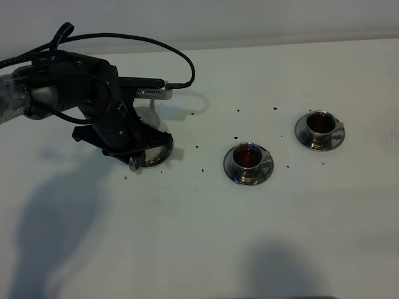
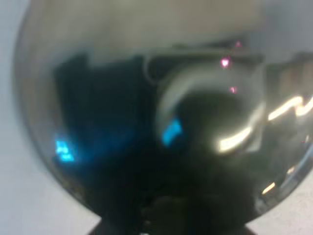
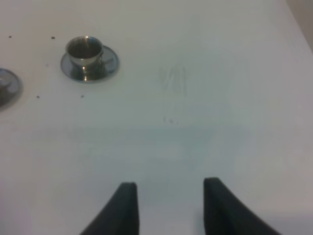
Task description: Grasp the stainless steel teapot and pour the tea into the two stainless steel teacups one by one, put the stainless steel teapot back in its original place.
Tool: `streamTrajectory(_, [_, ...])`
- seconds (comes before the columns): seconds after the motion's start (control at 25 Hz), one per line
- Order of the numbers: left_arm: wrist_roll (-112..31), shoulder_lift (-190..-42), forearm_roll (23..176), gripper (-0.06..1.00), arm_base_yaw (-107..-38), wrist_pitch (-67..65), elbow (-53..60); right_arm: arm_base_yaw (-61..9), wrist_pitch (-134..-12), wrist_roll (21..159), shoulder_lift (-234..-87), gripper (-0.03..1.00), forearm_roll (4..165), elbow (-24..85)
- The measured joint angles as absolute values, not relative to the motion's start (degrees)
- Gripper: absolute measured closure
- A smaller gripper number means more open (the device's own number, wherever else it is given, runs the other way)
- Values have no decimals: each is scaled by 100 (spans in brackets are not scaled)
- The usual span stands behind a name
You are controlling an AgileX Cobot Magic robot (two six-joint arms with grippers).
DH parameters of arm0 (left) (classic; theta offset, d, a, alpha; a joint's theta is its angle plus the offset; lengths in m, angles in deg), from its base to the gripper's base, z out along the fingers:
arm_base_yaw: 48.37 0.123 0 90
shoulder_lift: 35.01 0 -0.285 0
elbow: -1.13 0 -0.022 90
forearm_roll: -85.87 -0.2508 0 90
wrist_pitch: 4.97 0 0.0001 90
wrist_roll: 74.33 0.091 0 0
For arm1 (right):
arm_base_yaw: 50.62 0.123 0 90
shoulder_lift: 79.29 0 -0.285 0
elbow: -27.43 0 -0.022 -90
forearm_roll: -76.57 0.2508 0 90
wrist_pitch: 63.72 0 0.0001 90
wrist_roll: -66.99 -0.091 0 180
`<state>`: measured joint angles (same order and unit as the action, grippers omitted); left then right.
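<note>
The stainless steel teapot (image 1: 149, 151) stands at the left of the table, mostly hidden under my left arm. Its shiny round body (image 2: 146, 122) fills the blurred left wrist view. A curved steel rim (image 1: 164, 154) shows at its base; I cannot tell whether that is the pot or its saucer. My left gripper (image 1: 137, 148) sits right at the pot, with its jaws hidden. Both stainless steel teacups hold dark tea on their saucers: one in the middle (image 1: 248, 162), one further right (image 1: 320, 129) (image 3: 86, 53). My right gripper (image 3: 171, 205) hangs open over bare table, away from the cups.
Dark specks (image 1: 237, 137) lie scattered on the white table between the pot and the cups. A black cable (image 1: 168, 51) loops above the left arm. The edge of the other cup's saucer (image 3: 6, 86) shows in the right wrist view.
</note>
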<state>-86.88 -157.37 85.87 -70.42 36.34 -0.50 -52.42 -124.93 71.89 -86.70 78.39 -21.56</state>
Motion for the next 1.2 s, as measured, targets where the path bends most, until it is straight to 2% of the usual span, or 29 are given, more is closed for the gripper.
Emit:
streamTrajectory(0.12, [-8688, -15737, 8587, 50, -7042, 3634, -45, -5242, -12493, 7189, -8670, 66, 7839, -2156])
streamTrajectory(0.28, [-8688, -15723, 8587, 41, -7042, 3723, -47, -5242, -12493, 7189, -8670, 66, 7839, -2156])
streamTrajectory(0.44, [-8664, -15444, 8635, 39, -7042, 4289, -47, -5242, -12493, 7189, -8670, 66, 7839, -2156])
streamTrajectory(0.68, [-8342, -14555, 8721, 38, -7072, 6136, -188, -5242, -12493, 7189, -8670, 66, 7839, -2156])
streamTrajectory(1.2, [-8194, -11383, 8692, 38, -7174, 6277, -3180, -5242, -12493, 7189, -8670, 66, 7839, -2156])
